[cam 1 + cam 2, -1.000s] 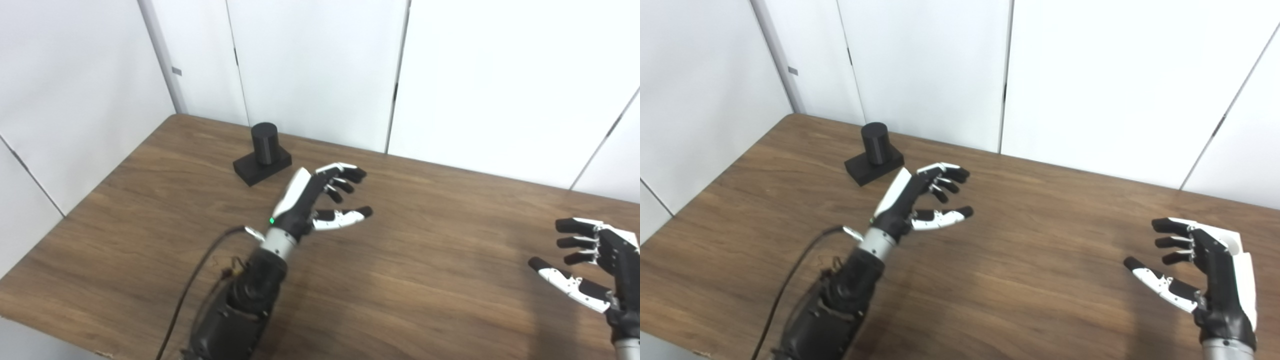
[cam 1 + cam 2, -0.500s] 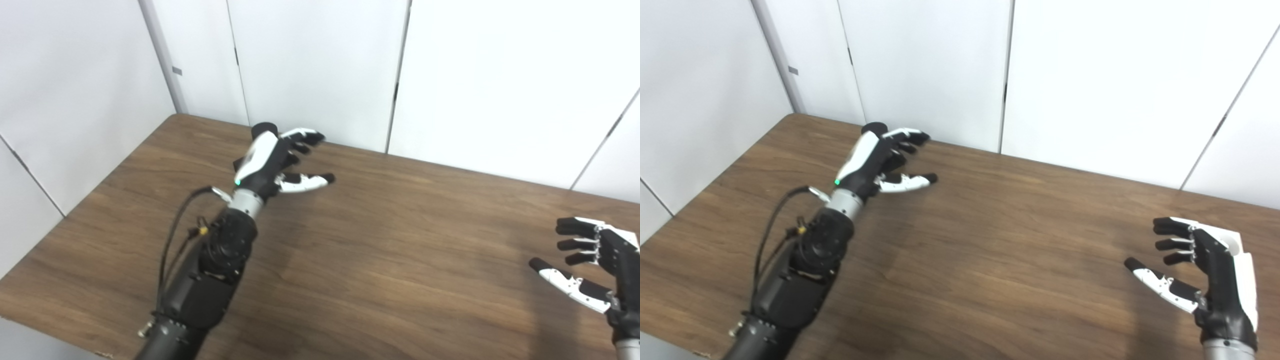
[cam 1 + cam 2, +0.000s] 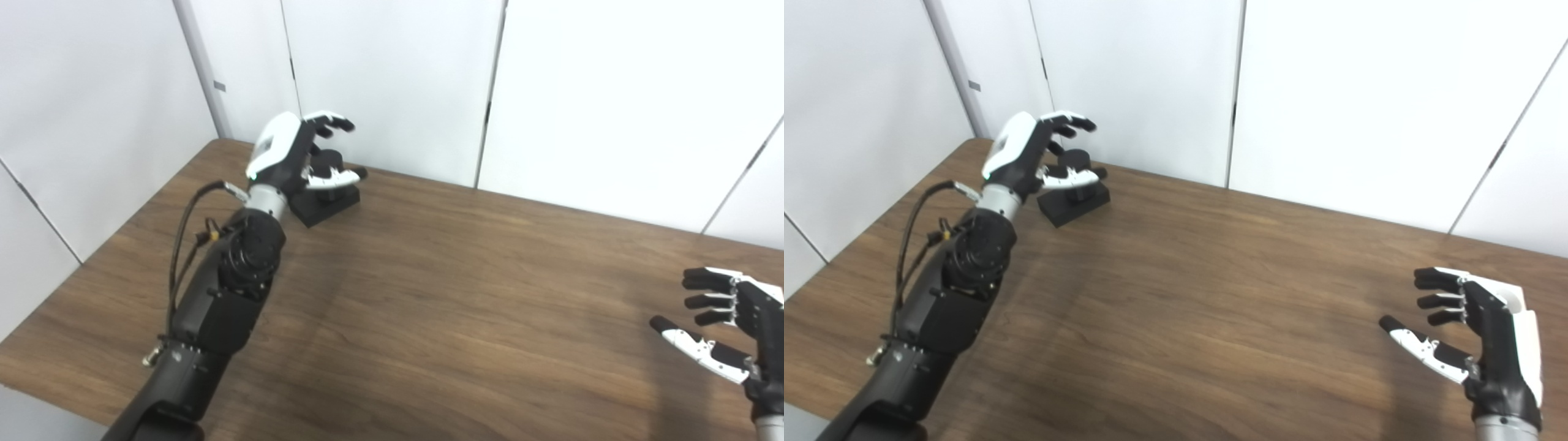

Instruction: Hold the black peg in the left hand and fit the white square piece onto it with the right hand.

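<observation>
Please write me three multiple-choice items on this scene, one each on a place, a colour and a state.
1. Where on the wooden table does the black peg on its block base stand?
A. at the far left corner
B. in the middle
C. at the near right edge

2. What colour is the peg's base?
A. white
B. black
C. red

3. What state is the left hand in?
A. shut tight on the peg
B. flat on the table
C. open, fingers apart around the peg

Answers:
1 A: the peg stands by the wall panels at the table's far left corner.
2 B: base and peg are both black.
3 C: fingers reach over the peg and the thumb lies in front of it, not yet closed; the right hand waits open at the near right. The white square piece is in view, partly hidden behind the right hand.
</observation>
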### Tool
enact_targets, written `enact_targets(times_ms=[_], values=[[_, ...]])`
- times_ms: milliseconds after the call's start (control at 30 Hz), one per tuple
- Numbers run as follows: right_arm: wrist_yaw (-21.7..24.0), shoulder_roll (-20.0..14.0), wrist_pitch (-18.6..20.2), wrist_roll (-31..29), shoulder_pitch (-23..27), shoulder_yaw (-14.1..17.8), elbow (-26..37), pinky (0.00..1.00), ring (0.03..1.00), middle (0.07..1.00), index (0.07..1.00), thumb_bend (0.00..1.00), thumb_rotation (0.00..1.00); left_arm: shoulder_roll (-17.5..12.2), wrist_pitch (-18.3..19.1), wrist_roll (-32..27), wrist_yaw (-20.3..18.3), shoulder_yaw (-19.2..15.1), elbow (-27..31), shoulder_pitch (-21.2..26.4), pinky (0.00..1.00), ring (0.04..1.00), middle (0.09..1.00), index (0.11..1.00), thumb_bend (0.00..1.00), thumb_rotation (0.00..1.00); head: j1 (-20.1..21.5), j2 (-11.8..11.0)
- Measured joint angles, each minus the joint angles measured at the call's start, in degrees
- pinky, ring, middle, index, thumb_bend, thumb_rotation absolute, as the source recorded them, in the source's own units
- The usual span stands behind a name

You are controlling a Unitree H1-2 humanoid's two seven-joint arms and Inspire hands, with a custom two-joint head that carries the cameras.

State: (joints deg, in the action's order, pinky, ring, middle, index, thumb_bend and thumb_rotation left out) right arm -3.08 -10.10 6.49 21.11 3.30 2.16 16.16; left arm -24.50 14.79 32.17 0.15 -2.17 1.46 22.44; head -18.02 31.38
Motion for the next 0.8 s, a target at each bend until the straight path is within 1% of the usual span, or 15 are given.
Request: enact_targets(times_ms=[100,200,233,267,300,333,400,500,533,633,700,800], values=[[0.00,0.01,0.00,0.03,0.00,-0.01,0.00,0.45,0.556,0.631,0.625,0.57,0.00,-0.73,-0.02,1.38,1.28,0.24,-1.60,0.13,0.62,0.804,0.839,0.740,0.80,0.22,0.00,0.00],[0.00,0.06,0.01,0.03,0.00,0.01,0.02,0.46,0.564,0.639,0.631,0.56,0.00,-1.31,0.46,2.54,1.53,0.65,-3.16,0.17,0.65,0.836,0.878,0.790,0.81,0.26,0.09,0.09],[0.00,0.16,0.02,0.02,-0.01,0.01,0.02,0.46,0.562,0.640,0.632,0.56,0.00,-1.58,0.79,3.18,1.51,0.89,-3.52,0.17,0.67,0.856,0.902,0.823,0.83,0.29,0.09,0.09],[0.00,0.24,0.05,-0.01,0.00,0.02,0.03,0.46,0.562,0.640,0.632,0.56,0.00,-1.83,1.21,3.81,1.49,1.10,-3.80,0.21,0.68,0.863,0.911,0.834,0.84,0.30,0.09,0.09],[0.00,0.34,0.05,-0.04,-0.01,0.03,0.04,0.46,0.563,0.642,0.633,0.56,0.00,-2.02,2.18,4.51,1.43,1.30,-4.11,0.34,0.69,0.886,0.936,0.865,0.87,0.34,0.09,0.09],[0.00,0.47,0.05,-0.07,0.00,0.06,0.04,0.47,0.563,0.642,0.633,0.56,0.00,-2.17,3.04,4.85,1.33,1.42,-4.51,0.56,0.69,0.894,0.944,0.875,0.88,0.35,0.09,0.09],[0.00,0.60,0.05,-0.07,-0.01,0.08,0.08,0.47,0.562,0.642,0.633,0.56,0.00,-2.62,5.36,6.45,1.06,2.01,-5.30,1.08,0.70,0.915,0.959,0.887,0.89,0.37,0.00,0.18],[0.00,0.61,0.09,0.04,0.00,0.25,0.13,0.46,0.559,0.638,0.631,0.56,0.00,-2.80,8.34,8.61,1.03,2.72,-5.99,1.97,0.74,0.935,0.964,0.882,0.90,0.38,0.00,0.18],[0.00,0.62,0.09,0.06,0.00,0.28,0.15,0.46,0.556,0.637,0.630,0.56,0.00,-2.81,9.18,9.06,1.04,2.99,-6.30,2.30,0.77,0.944,0.968,0.881,0.90,0.39,0.00,0.18],[0.00,0.72,0.20,0.07,0.00,0.40,0.18,0.46,0.552,0.634,0.628,0.57,0.00,-3.04,11.24,10.80,0.75,4.12,-7.46,3.13,0.78,0.949,0.971,0.878,0.90,0.40,0.00,0.26],[0.01,0.72,0.66,0.20,0.01,0.52,0.38,0.45,0.548,0.632,0.624,0.57,0.00,-3.21,11.79,11.59,-0.94,4.40,-7.69,3.40,0.79,0.955,0.977,0.884,0.92,0.42,0.00,0.35],[0.01,0.73,1.46,0.38,0.02,0.54,0.54,0.45,0.542,0.627,0.619,0.58,0.00,-3.23,11.91,13.64,-3.68,4.10,-8.08,3.74,0.81,0.977,0.997,0.894,0.97,0.45,0.09,0.44]])
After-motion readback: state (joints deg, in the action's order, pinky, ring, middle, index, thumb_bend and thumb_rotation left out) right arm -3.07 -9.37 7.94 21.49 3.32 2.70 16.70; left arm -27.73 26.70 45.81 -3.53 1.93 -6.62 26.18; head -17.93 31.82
